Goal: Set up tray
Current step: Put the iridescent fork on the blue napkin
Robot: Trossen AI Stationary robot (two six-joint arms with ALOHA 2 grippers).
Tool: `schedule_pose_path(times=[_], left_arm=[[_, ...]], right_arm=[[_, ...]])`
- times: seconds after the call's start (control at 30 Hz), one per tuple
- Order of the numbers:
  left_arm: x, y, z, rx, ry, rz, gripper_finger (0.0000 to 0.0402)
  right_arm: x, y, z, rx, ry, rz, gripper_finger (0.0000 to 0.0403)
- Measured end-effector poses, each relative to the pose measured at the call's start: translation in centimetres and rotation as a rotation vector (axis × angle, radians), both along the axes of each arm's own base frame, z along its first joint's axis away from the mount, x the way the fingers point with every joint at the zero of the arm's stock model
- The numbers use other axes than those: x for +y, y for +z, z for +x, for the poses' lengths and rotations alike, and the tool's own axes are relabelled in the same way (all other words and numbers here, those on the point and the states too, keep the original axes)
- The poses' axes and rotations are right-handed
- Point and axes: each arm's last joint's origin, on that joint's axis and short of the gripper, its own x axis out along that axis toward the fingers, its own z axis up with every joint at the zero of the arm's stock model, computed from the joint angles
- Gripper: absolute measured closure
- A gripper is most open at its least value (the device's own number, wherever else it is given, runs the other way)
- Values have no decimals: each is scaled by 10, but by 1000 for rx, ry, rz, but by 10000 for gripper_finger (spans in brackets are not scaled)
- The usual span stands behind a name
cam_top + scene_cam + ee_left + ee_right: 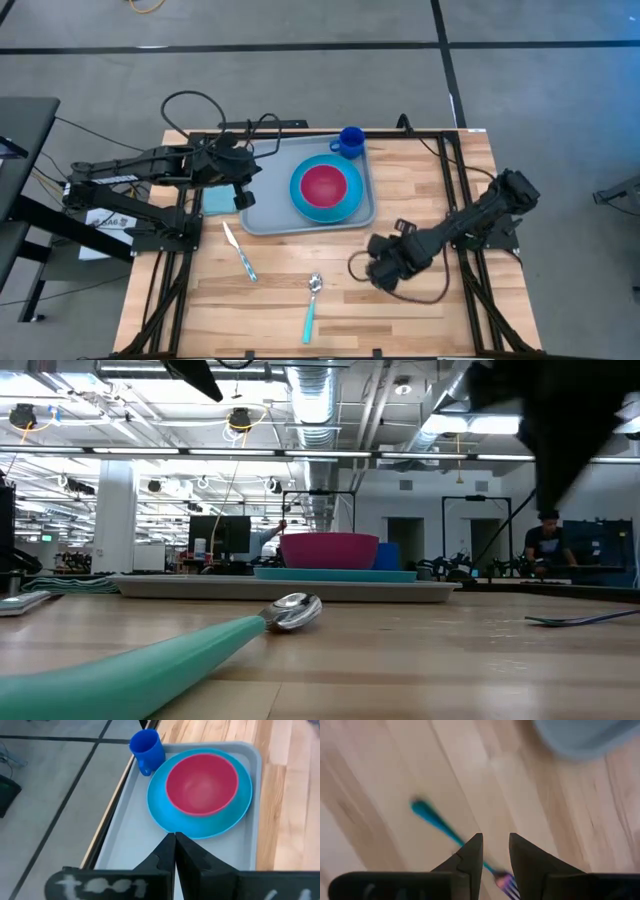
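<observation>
Tray (265, 215) upper centre on the counter (420, 310), plate and bowl aboard; left claw (243, 196) pinched together at its left rim, right claw (494, 851) slightly apart over a fork (506, 883), likely next.

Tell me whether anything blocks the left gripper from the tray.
Nothing visible does. The left gripper is already at the tray's left edge, fingers shut and reaching over its rim. The plate, pink bowl and blue cup sit farther in. The right gripper is moving over a fork on the table.
</observation>
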Motion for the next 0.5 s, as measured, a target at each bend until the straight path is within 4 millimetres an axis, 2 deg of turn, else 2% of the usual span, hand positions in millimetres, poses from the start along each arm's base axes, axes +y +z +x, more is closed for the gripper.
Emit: schedule_pose_path(times=[0.2,0.33,0.5], left_arm=[[0,-9,3,34,13,-12,401],[0,-9,3,27,25,-23,401],[0,-9,3,33,17,-16,401]], right_arm=[[8,-27,-23,65,25,-42,314],[2,-41,-30,104,44,-59,314],[-4,-45,-30,176,143,-32,314]])
